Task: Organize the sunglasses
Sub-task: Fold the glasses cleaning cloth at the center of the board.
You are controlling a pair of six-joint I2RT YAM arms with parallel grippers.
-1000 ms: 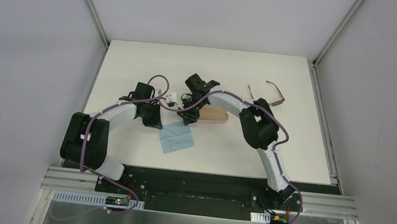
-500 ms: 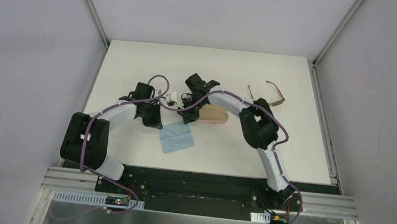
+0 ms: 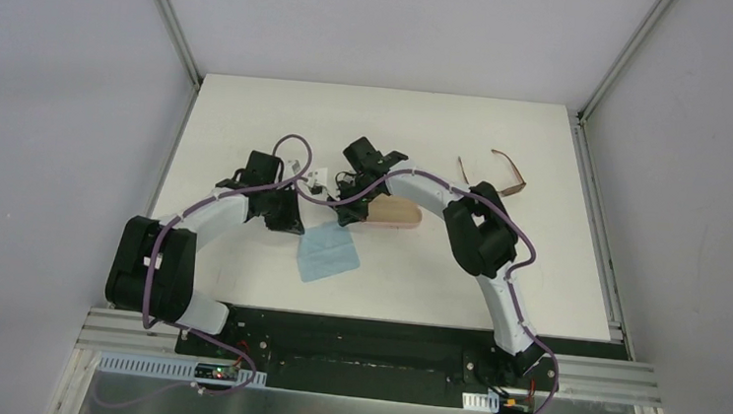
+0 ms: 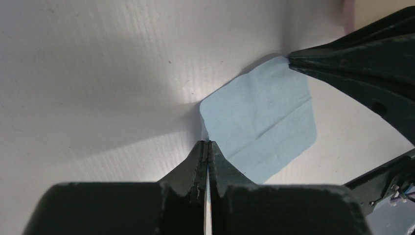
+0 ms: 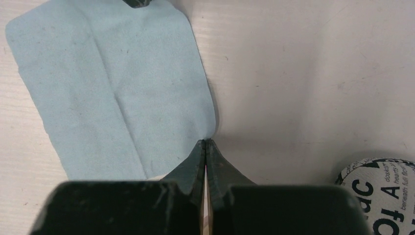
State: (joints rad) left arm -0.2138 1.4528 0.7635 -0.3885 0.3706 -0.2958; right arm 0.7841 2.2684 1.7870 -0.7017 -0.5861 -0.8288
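The brown-framed sunglasses (image 3: pixel 500 172) lie open at the back right of the table, away from both arms. The pale lilac pair does not show. A light blue cloth (image 3: pixel 329 254) lies flat in the middle. My left gripper (image 3: pixel 294 229) is shut, its tips at the cloth's left corner (image 4: pixel 208 143), which lifts slightly into them. My right gripper (image 3: pixel 344 221) is shut, its tips at the cloth's back right corner (image 5: pixel 205 141). The cloth fills much of both wrist views (image 4: pixel 259 122) (image 5: pixel 112 88).
A pink oblong case (image 3: pixel 400 213) lies just right of my right gripper. A black-and-white lettered case (image 5: pixel 380 196) lies beside it, also seen between the two wrists (image 3: pixel 317 177). Metal rails edge the table left and right.
My left arm has shifted slightly, its gripper moving a little up and right at the cloth's corner. The right arm and the sunglasses have not moved.
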